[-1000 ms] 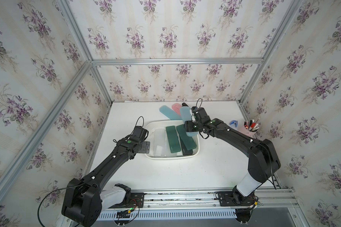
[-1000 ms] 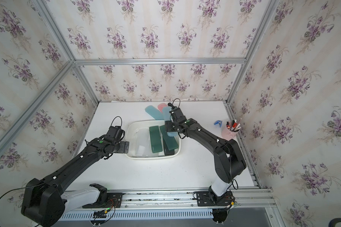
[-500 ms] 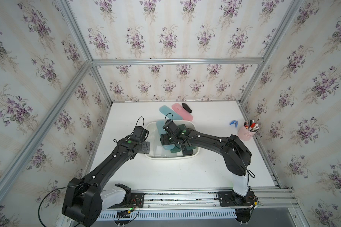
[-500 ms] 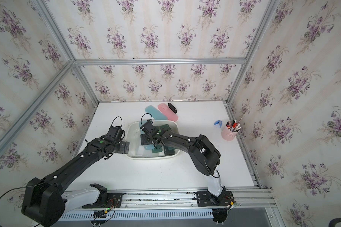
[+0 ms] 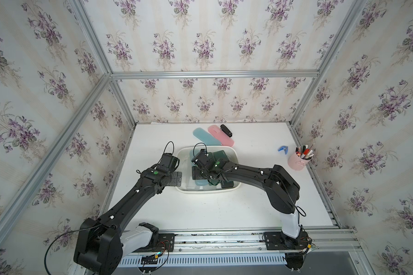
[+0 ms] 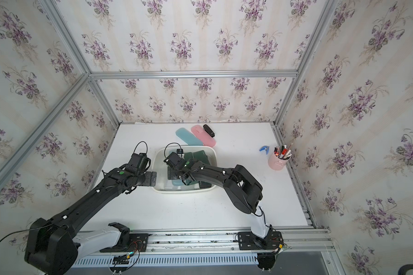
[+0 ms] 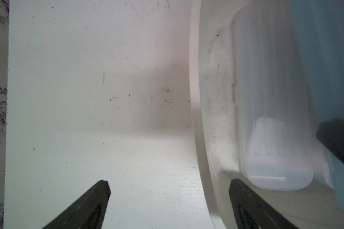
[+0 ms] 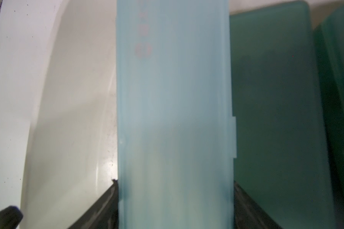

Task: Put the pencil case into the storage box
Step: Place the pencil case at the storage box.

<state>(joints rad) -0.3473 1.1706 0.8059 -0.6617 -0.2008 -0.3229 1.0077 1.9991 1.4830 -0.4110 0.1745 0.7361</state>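
Right wrist view: right gripper [image 8: 175, 186] pinches the pale blue pencil case [image 8: 173, 99] across its width, one finger on each long edge. The case lies lengthwise inside the storage box [image 8: 74, 103], with the white wall on one flank and dark green cases [image 8: 270, 99] just beside the other. Resting on the floor or hanging just above it: cannot tell.

Left wrist view: left gripper [image 7: 169, 185] spread wide, holding nothing. One finger sits over the table [image 7: 87, 79], the other over the box's inside, with the rim between them. A frosted white case [image 7: 272, 119] lies along that wall.

Step judged: placing, near its end. The next move calls for settling the case, parting the fingers and lifting straight out, since the gap to the green cases is narrow.

Wrist views give the grip and the clearances. In both top views the right arm hides these, leaving only the two ends of the blue case visible at frame centre. Only the top views show what lies outside the box: a second pale blue case [image 5: 205, 137] and a pink case [image 5: 221, 136] just above it in frame, and a pen cup [image 5: 297, 163] at right.
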